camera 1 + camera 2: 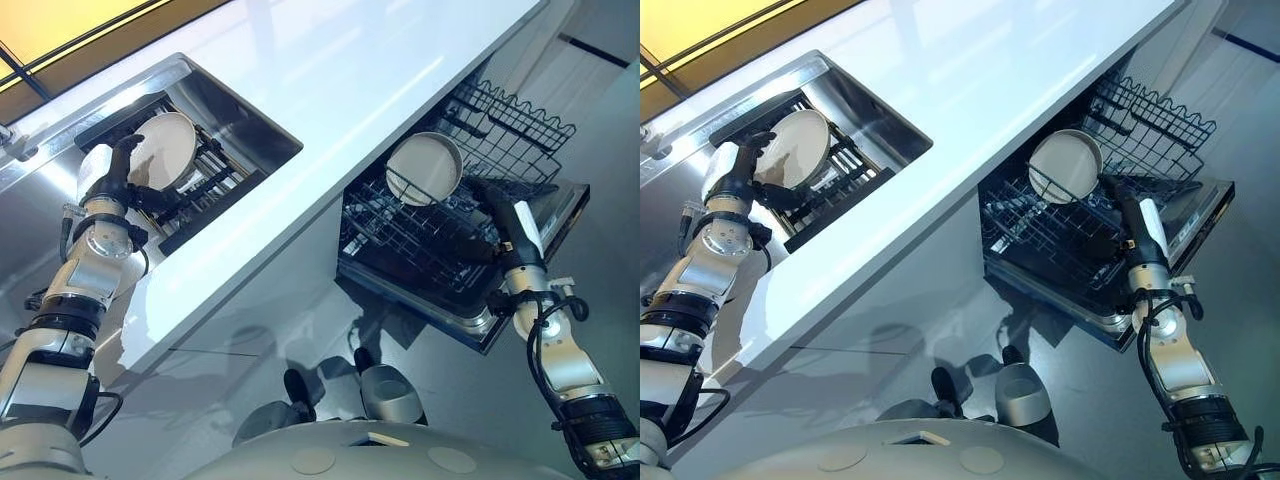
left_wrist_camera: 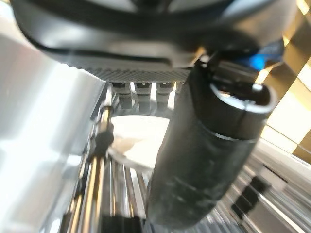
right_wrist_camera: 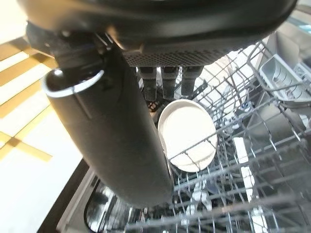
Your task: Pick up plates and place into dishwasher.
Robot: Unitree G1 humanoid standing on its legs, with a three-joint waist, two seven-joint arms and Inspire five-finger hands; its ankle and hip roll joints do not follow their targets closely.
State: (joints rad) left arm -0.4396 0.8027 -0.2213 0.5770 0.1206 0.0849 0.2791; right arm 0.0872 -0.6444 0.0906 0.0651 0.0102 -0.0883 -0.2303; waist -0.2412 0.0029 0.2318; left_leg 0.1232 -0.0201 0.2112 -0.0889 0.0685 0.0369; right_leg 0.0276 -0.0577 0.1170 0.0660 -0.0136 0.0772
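Upper left of frame: left hand [image 1: 118,170] is reaching into the sink [image 1: 255,125], fingers and thumb open beside the rim of the sink plate [image 1: 170,148], which is leaning tilted in the dark drying rack [image 1: 215,185]. The white bench [image 1: 330,90] is running diagonally between.

Right of centre: racked plate [image 1: 425,168] is standing on edge in the dishwasher rack [image 1: 395,240]. Right hand [image 1: 497,215] is hovering just beside its rim, fingers lying straight and open, gripping nothing.
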